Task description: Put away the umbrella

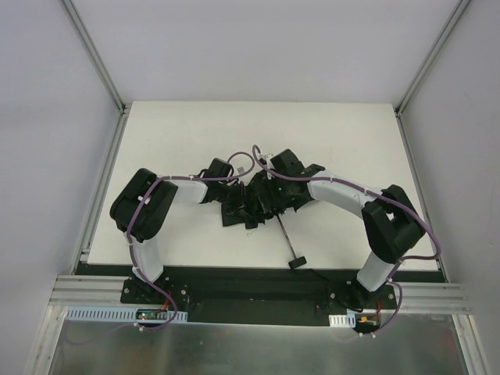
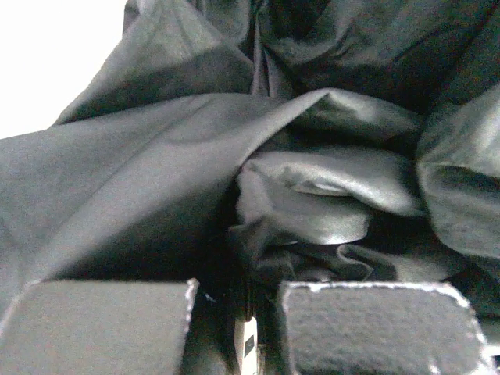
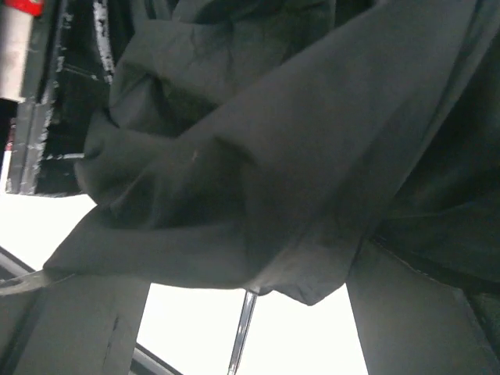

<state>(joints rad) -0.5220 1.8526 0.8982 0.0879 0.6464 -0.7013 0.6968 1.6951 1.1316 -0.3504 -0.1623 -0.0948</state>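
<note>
While the left jaws pinch the umbrella [image 2: 141, 195], the right jaws gape wide around its folds.

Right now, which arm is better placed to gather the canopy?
Right. The right gripper stands open astride the umbrella, so it can likely close on the bunched fabric; the left gripper is shut on a fold.

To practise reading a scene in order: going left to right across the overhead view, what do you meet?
Left arm's elbow → umbrella's bunched fabric → umbrella handle → right arm's elbow.
</note>
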